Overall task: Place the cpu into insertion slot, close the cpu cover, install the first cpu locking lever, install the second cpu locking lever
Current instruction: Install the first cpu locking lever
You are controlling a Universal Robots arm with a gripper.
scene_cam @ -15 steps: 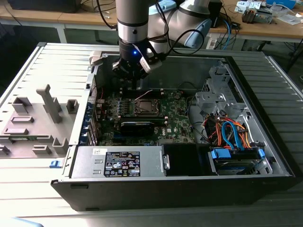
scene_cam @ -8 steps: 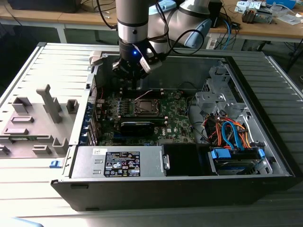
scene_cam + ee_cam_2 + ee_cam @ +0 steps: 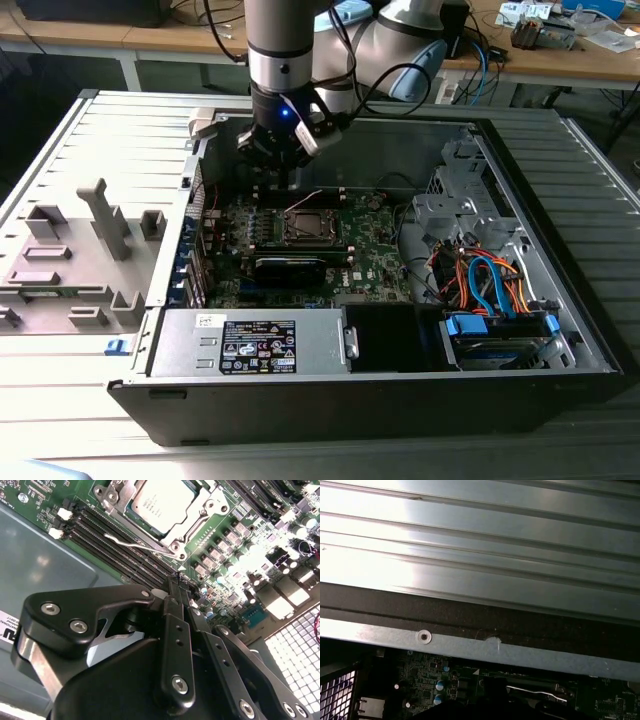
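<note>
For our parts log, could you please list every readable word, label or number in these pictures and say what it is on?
cpu: dark print on its metal top, too blurred to read.
Power supply label: print and symbols, too small to read.
White sticker at the picture's edge: cut off, unreadable.
Nothing can be quoted.

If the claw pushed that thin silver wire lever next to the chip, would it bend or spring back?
The lever is a thin bare metal rod, so it would probably flex a little and spring back. It looks smooth and shiny, so the claw might slip along it. It lies low beside the cpu cover, so it likely swings rather than slides.
</note>
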